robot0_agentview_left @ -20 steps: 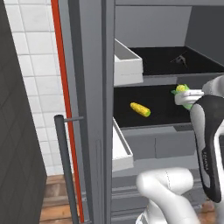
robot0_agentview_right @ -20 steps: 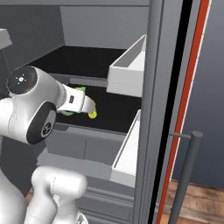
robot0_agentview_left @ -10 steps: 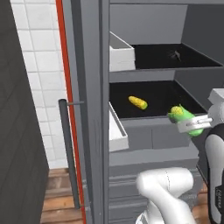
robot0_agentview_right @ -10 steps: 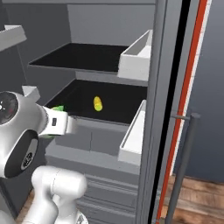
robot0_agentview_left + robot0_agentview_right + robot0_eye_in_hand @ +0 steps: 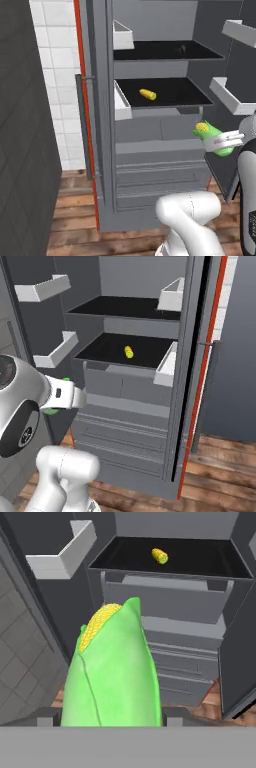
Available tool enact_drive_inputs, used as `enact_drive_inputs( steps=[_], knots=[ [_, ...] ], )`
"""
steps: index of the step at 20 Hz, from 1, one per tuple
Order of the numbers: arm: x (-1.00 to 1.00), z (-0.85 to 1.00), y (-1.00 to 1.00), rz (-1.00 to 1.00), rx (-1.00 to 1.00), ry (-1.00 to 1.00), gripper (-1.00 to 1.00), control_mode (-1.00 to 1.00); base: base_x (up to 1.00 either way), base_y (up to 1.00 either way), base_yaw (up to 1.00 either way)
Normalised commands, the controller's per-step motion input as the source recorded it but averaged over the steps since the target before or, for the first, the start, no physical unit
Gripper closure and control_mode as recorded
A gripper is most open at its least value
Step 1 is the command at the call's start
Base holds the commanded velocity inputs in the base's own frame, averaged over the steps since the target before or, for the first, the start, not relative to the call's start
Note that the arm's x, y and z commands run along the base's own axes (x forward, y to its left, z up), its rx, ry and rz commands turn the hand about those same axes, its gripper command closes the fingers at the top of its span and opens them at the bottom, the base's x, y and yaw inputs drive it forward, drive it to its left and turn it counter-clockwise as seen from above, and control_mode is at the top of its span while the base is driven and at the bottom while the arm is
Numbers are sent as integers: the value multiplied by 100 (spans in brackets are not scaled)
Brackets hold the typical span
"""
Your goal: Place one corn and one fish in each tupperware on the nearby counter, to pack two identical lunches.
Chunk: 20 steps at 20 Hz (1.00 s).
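Note:
A lime-green corn (image 5: pixel 117 672) with yellow kernels at its tip fills the hand view, and my gripper (image 5: pixel 112 718) is shut on it. From the left base view this corn (image 5: pixel 212 136) hangs in the gripper (image 5: pixel 223 143) in front of the open fridge, below its lower shelf. In the right base view a sliver of this green corn (image 5: pixel 51 411) shows under the gripper (image 5: pixel 65 397). A yellowish corn (image 5: pixel 147 94) (image 5: pixel 129 352) (image 5: pixel 160 556) lies on the lower black shelf. A small dark shape (image 5: pixel 182 48) on the upper shelf is too faint to name. Fish, tupperware and counter are out of view.
The fridge stands open, with white door bins (image 5: pixel 235 97) (image 5: pixel 55 351) on one side and grey drawers (image 5: pixel 160 150) below the shelves. A red-edged door with a handle (image 5: pixel 82 125) (image 5: pixel 207 386) flanks it. Wooden floor (image 5: pixel 215 476) lies in front.
The whole picture has shifted: the base has pulled back from the fridge. My gripper has come out of the lower shelf with the green corn still in it. The yellowish corn stays put.

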Motion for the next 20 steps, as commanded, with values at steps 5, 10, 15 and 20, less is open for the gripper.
enact_drive_inputs(
  steps=[5,10,15,20],
  knots=[
    [0,0,0,0,0,0,100,100,-64,-45,2],
    [0,0,0,0,0,0,100,100,-63,-48,-1],
    [0,0,0,0,0,0,100,100,-46,-18,-13],
    [0,0,0,0,0,0,100,100,-19,-60,-17]
  ],
)
